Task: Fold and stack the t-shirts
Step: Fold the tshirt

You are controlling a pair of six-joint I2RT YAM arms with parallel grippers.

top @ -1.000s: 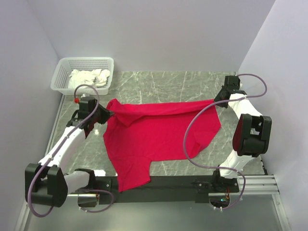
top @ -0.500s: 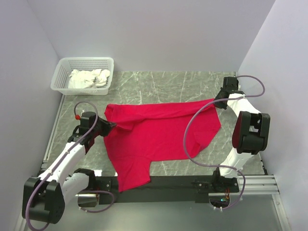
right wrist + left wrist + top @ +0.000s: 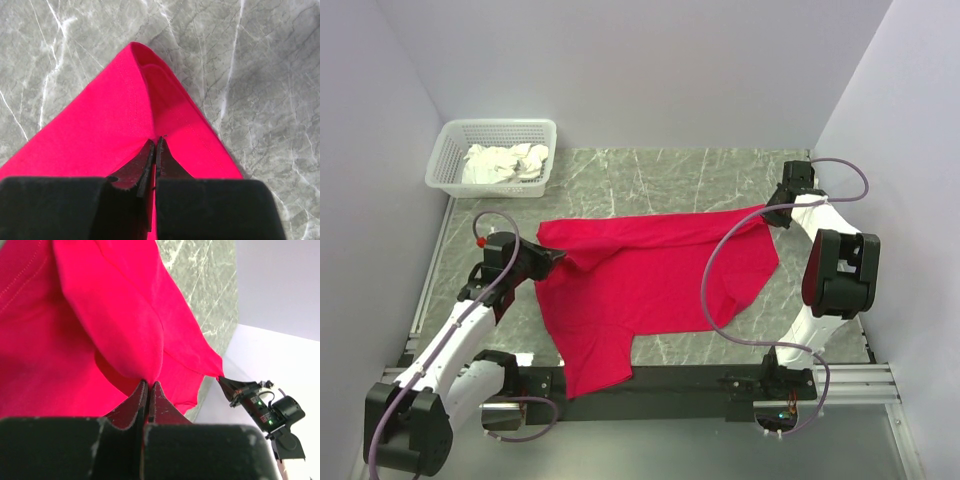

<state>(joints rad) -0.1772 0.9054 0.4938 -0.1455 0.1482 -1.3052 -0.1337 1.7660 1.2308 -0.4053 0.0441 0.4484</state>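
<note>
A bright red t-shirt (image 3: 650,285) lies spread across the marble table, its far edge stretched between both arms. My left gripper (image 3: 552,259) is shut on the shirt's left corner, and the left wrist view shows the fabric (image 3: 120,330) pinched between the closed fingertips (image 3: 148,383). My right gripper (image 3: 769,214) is shut on the shirt's far right corner. In the right wrist view that red corner (image 3: 145,100) points away over the marble, clamped at my right gripper (image 3: 156,140). One sleeve (image 3: 595,365) hangs toward the table's near edge.
A white lattice basket (image 3: 446,146) holding white cloth (image 3: 505,162) stands at the back left corner. Walls close in on the left, back and right. A black rail (image 3: 670,385) runs along the near edge between the arm bases.
My left gripper has moved toward the near edge and slightly right, pulling the shirt's left corner with it. The right gripper has hardly moved, and the far edge is a little slacker.
</note>
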